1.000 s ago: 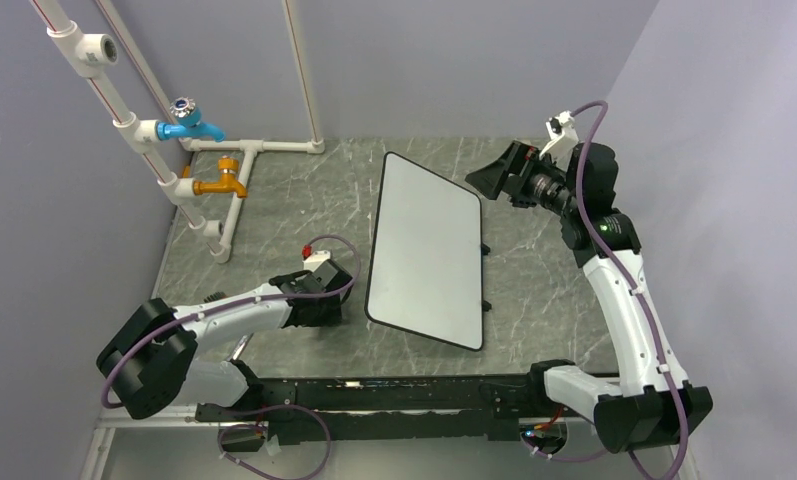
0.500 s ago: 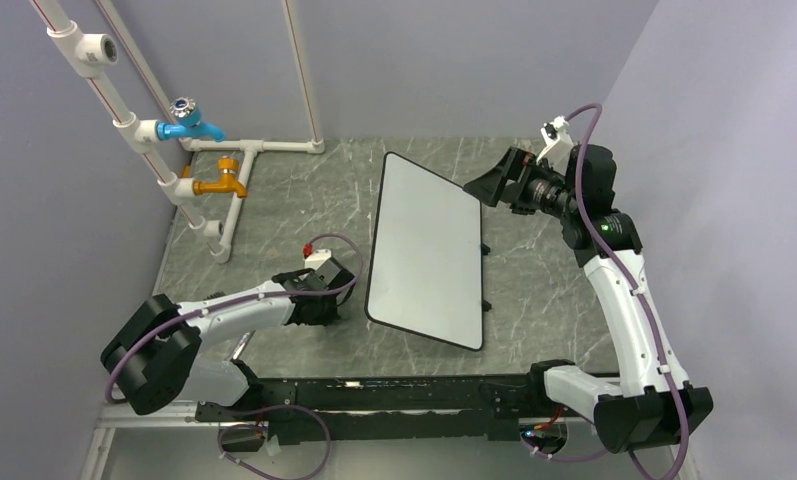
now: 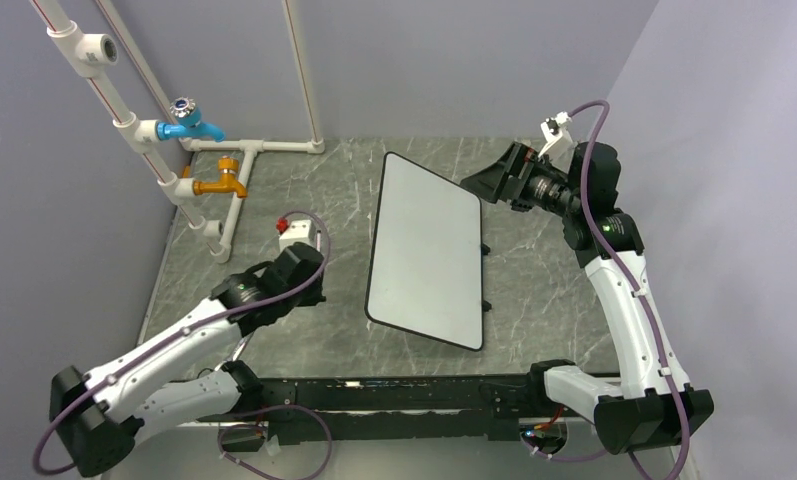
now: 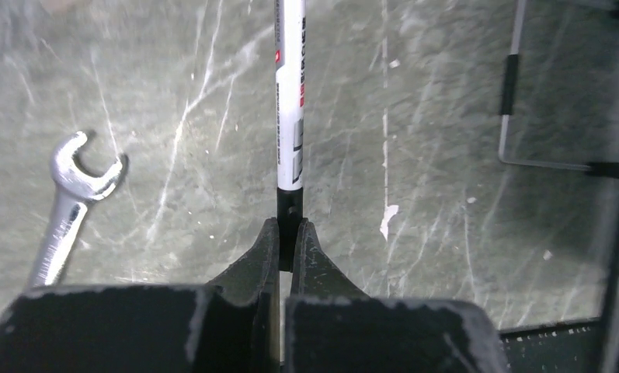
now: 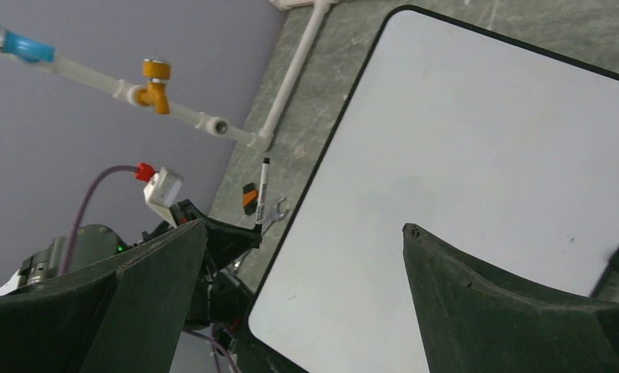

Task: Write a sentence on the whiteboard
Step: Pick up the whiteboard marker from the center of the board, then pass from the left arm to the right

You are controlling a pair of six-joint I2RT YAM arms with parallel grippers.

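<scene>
White whiteboard (image 3: pixel 426 250) sits just right of L fingers (image 4: pixel 266 252) | those pinch marker (image 4: pixel 290 93) | R fingers (image 5: pixel 492 299) spread, above its far end

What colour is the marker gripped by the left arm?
The marker is white with a black gripped end; clearest in the left wrist view.

Left arm reaches forward low from near left, wrist angled down, left claw (image 4: pixel 289 233) pinched tight on a marker (image 4: pixel 290 93). Right arm raised at far right, elbow bent, right claw (image 5: pixel 304 228) spread wide, holding nothing, pointing left.
</scene>
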